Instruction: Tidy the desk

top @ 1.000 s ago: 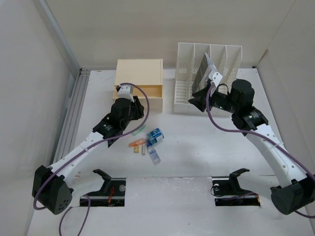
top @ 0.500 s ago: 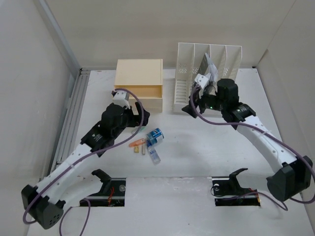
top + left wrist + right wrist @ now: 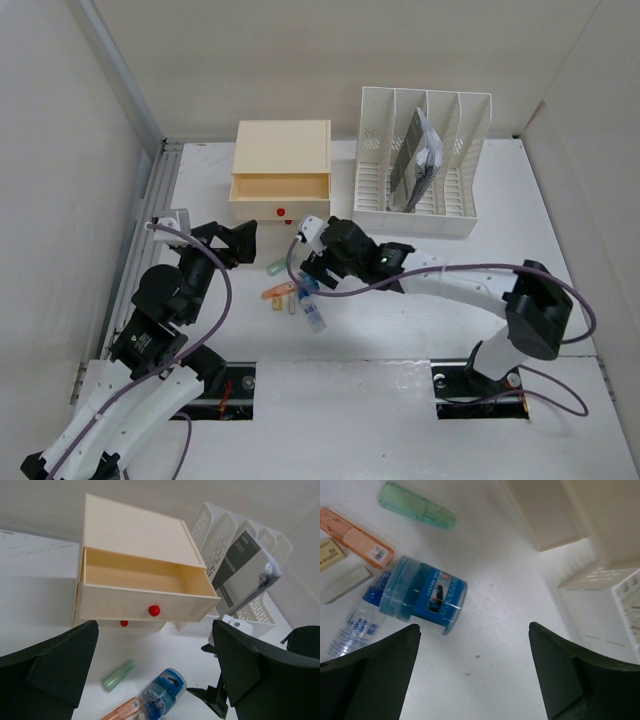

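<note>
The left tool [image 3: 236, 243], jaws wide and empty, hangs toward the tabletop's [image 3: 390, 330] left edge, facing the cream box's [image 3: 282, 150] pulled-out top drawer [image 3: 140, 582]. The right tool [image 3: 475, 670], likewise spread and empty, hovers above the blue tub [image 3: 422, 596] at mid-tabletop. The tabletop spreads beneath both arms.

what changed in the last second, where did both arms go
The left pincer let go at the drawer and pulled back toward the near left; it is open. The right pincer released the notebook in the rack, swung left and now hovers open above the blue tub. The drawer stayed open, and the small items stayed put.
</note>
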Controlling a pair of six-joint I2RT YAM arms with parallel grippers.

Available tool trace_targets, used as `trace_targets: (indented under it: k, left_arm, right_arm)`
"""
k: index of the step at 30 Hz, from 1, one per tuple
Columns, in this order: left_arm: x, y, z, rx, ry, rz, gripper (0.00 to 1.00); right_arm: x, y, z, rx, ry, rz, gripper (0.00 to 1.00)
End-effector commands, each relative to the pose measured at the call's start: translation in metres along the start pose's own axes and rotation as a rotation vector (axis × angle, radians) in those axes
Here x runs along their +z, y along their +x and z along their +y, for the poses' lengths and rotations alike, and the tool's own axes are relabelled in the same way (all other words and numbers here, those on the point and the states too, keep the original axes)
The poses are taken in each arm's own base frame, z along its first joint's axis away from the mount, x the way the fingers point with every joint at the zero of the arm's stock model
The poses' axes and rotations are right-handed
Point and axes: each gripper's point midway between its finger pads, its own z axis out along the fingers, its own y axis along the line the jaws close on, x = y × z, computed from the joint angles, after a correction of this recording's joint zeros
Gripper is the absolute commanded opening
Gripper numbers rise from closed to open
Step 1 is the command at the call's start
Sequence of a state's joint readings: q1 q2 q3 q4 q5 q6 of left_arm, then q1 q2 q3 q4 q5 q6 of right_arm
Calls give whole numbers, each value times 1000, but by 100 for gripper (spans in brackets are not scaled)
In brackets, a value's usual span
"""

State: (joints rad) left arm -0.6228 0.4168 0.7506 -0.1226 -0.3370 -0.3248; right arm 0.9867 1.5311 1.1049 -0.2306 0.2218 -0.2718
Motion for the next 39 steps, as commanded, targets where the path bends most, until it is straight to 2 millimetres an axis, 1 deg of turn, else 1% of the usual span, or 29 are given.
trace_targets:
  k: [1,2,3,5,6,7,8,13,18,20,21,23,26,27,28,39]
  left_arm:
    - [11,5,8,24,-33,-9,97]
    - [13,8,8,28,-37,2,97]
    - [13,8,8,28,-37,2,97]
    - [13,8,8,28,-37,2,97]
    - [13,8,8,28,-37,2,97]
    - [14,12,11,32,-49,6,97]
    - [12,9,11,27,-45,-4,97]
    - [12,8,11,27,-45,-4,97]
    - [12,12,14,40,-57,1,97]
    - [13,10,13,37,-54,-7,97]
    - [13,10,13,37,-54,-7,97]
    - [13,10,13,37,-54,-7,97]
    - [9,5,13,30,-47,-23,97]
    - [9,5,13,30,-47,-23,97]
    - [10,9,14,33,-50,-15,97]
    - [7,5,14,27,-44,-31,97]
  right_arm:
    - [7,-19,-4,164,104,-12,94]
    - [11,-22,-2,224,103,-9,98]
    - [22,-17,4,243,100,15,100]
    - [29,-10,12,270,80,66,100]
    - [32,-17,14,300,69,62,100]
    - [37,-13,20,307,53,81,100]
    - [37,-14,25,325,27,79,100]
    - [38,-18,45,383,-73,87,100]
    - [35,-17,50,422,-91,90,100]
    - [37,-9,53,440,-90,106,100]
    - [37,-8,51,440,-80,106,100]
    - [39,0,52,446,-70,118,100]
    - [39,0,53,457,-69,119,100]
    - [42,5,55,464,-68,128,100]
    - [42,5,55,464,-68,128,100]
    - [55,23,62,460,-58,181,100]
